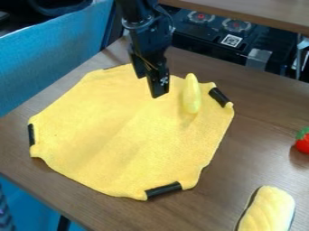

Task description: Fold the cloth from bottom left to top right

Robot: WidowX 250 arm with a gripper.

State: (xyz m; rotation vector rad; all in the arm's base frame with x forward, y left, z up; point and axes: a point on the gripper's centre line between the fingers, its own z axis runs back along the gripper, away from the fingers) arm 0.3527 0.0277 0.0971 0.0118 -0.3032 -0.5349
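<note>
Before you: one yellow fabric cloth with black edge strips (120,135), spread unfolded on the brown wooden desk (259,140). Your black robot hand (152,88): over the cloth's upper part; open, holding nothing. One elongated yellow toy (192,94), on the cloth's upper right. One red, green-topped toy (303,143), right of the cloth. One rounded, pale-yellow object (269,210), below right of it.

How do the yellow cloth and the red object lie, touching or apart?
Apart. The camera view shows a wide strip of brown table between the cloth and the red object.
</note>
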